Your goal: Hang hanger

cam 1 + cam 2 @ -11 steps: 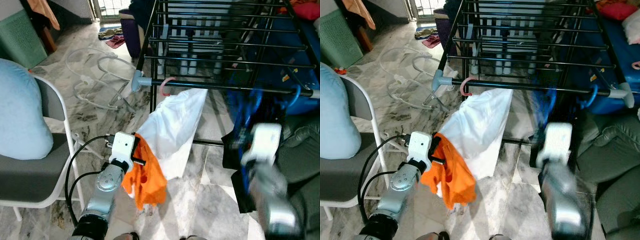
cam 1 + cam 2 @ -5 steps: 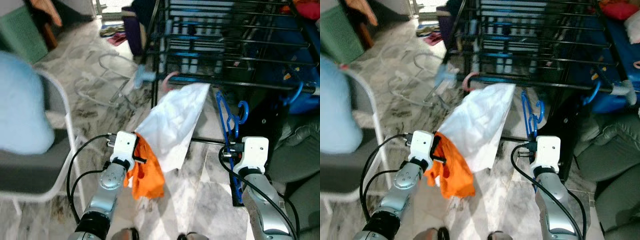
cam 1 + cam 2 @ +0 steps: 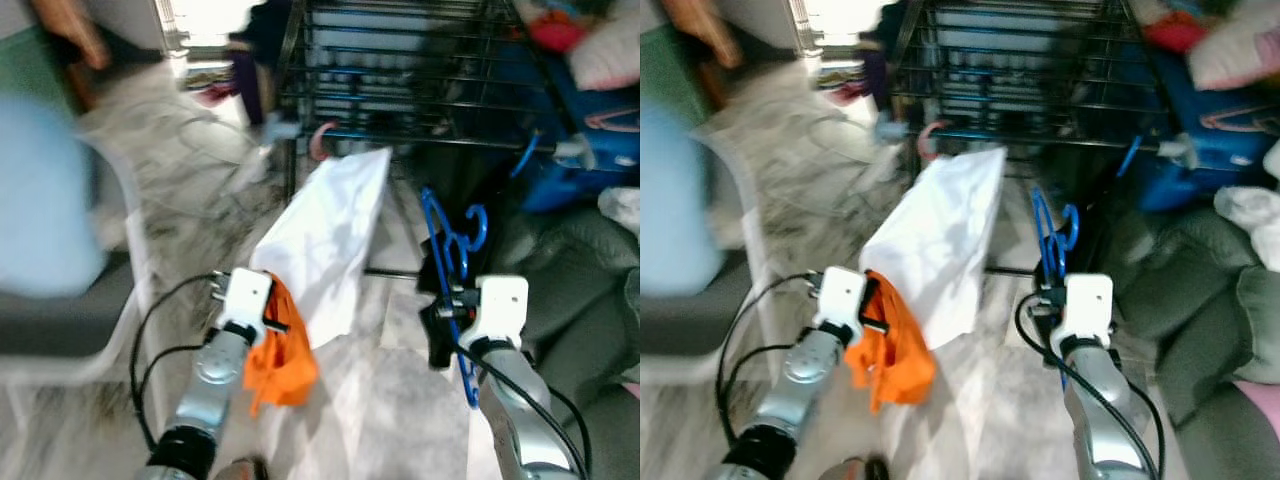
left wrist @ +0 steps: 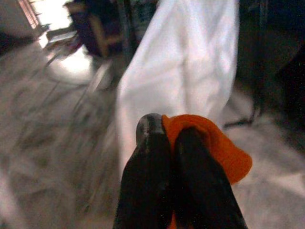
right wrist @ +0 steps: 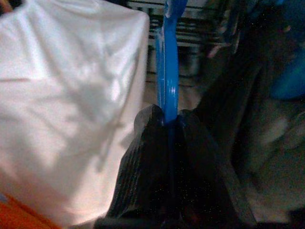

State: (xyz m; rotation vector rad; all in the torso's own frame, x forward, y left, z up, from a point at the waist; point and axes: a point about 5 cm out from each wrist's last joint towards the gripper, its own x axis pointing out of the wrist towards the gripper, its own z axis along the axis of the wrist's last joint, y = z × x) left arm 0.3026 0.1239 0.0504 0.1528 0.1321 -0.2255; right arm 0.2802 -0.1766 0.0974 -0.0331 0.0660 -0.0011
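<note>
My right gripper (image 5: 167,123) is shut on a blue plastic hanger (image 3: 448,245), holding it low in front of the black drying rack (image 3: 420,75); its hook (image 3: 473,228) points up, below the rack's front rail. My left gripper (image 4: 164,136) is shut on an orange cloth (image 3: 280,350), down at the left over the marble floor. A white garment (image 3: 325,235) hangs from a pink hanger hook (image 3: 320,140) on the rack's front rail, between the two arms. Another blue hanger hook (image 3: 525,155) hangs on the rail further right.
A grey folding chair with a light blue cushion (image 3: 45,215) stands at the left. A grey-green sofa (image 3: 580,270) and a blue box stand at the right. A white tubular frame lies blurred on the floor beyond the chair. The picture is motion-blurred.
The camera has swung right and the scene slid left. My right arm came up from a blur a second ago; it now holds the blue hanger before the rack.
</note>
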